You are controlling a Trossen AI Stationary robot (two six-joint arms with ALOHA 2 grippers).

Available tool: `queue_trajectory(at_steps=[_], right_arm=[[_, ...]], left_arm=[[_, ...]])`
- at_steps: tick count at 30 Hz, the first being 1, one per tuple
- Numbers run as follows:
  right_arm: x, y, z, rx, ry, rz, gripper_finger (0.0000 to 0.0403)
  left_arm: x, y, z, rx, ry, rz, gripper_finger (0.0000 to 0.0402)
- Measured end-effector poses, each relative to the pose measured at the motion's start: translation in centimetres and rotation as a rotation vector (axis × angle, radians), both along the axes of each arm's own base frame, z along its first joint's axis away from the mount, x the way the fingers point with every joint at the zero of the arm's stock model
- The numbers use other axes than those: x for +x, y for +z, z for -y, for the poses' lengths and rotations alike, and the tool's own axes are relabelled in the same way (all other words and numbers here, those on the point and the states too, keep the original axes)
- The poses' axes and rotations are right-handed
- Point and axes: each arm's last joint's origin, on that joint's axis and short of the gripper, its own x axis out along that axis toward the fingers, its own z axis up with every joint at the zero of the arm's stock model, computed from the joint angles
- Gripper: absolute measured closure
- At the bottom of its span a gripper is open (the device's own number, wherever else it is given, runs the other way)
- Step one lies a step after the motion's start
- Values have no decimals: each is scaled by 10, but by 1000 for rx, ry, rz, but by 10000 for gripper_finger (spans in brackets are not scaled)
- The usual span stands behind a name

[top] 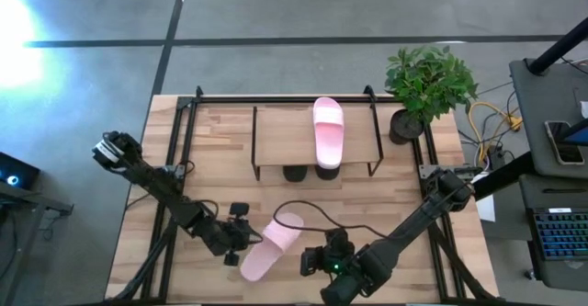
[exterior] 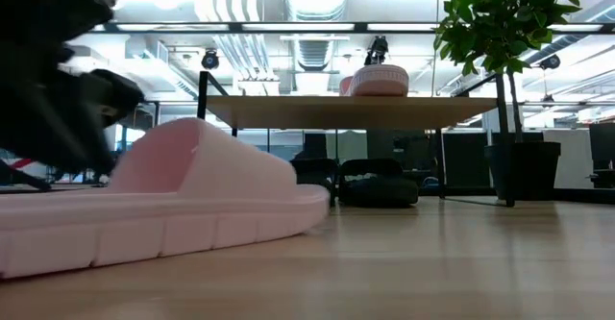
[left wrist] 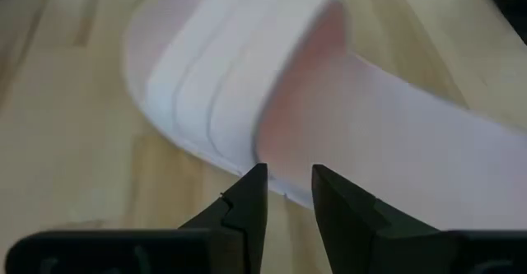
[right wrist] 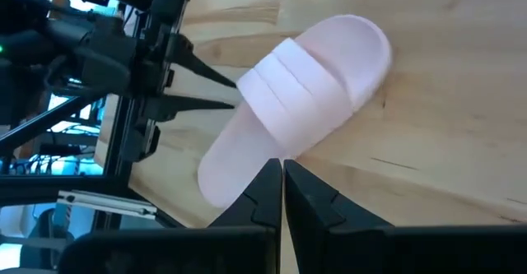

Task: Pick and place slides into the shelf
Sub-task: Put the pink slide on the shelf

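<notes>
Slides first: you've got one pink slide (top: 328,131) parked on the shelf (top: 280,136) top board, toe pointing away from the arms, and two dark slides (exterior: 380,187) tucked underneath, so the job looks most of the way there. What's left is the second pink slide (top: 272,246), lying flat on the bench (top: 211,145) near the front edge, between your two arms, angled with its toe toward the shelf.

Your left claw (top: 241,237) sits right at that slide's side, fingers (left wrist: 247,204) parted by a narrow gap and nothing between them; they're lined up on the sole edge just beside the strap, the firmest place to pinch soft rubber. From the wrist view I'd say the tips are just short of the edge, not gripping.

Your right claw (top: 312,262) waits on the slide's other side, fingers pressed together, empty, likely staying clear.

Watch the shelf frame and the potted plant (top: 427,85) on the carry.
</notes>
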Motion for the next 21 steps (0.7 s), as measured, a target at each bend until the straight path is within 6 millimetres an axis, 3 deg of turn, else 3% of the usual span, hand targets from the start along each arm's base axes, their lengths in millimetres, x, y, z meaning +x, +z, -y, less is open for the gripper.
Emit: queue_trajectory(at_steps=[6, 14, 21], right_arm=[[0, 0, 0, 3, 4, -6, 394], [-2, -1, -3, 11, 17, -10, 394], [-3, -1, -3, 1, 19, -19, 394]], left_arm=[[5, 2, -3, -56, -34, -32, 318], [-26, -17, 7, 7, -114, -202, 319], [-28, -15, 18, -28, -161, -174, 372]])
